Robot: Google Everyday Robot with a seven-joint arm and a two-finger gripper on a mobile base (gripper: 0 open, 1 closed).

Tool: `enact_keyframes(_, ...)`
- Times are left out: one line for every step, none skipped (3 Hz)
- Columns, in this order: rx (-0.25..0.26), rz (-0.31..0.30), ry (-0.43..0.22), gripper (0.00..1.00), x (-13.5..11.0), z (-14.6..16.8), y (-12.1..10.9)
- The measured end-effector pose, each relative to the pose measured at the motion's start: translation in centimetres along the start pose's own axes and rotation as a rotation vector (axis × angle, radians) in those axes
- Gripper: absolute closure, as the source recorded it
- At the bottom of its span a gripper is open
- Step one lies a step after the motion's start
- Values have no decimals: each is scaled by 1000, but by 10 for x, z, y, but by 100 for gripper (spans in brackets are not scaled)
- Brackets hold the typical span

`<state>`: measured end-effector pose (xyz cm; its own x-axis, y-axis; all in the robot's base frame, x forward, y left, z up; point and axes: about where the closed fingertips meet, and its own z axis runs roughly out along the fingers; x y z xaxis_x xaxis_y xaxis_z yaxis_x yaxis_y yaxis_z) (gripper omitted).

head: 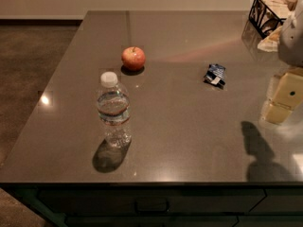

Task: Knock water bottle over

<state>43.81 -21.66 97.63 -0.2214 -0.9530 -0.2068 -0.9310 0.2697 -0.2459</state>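
Observation:
The water bottle (113, 115) stands upright on the dark grey counter (189, 141), towards the front left. It is clear ribbed plastic with a white cap and a bluish label band. A red apple (133, 58) sits behind it, a little to the right. My gripper (282, 100), with cream-coloured parts, hangs over the counter at the far right edge of the view. It is far to the right of the bottle and touches nothing I can see.
A small blue and white packet (215, 74) lies on the counter right of centre. A black wire basket (270, 13) with papers stands at the back right corner. The counter's left edge drops to a brown floor (28, 70). Drawers (151, 205) run below the front edge.

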Motion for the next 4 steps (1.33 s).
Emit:
enact_keyframes(0,0,0,0,0,0,0)
enact_keyframes(-32,24,-37,0,-7,2,0)
enact_keyframes(-70,31,-133,0,-32,11,19)
enact_keyframes(-62,12,-215,0,-70,26,44)
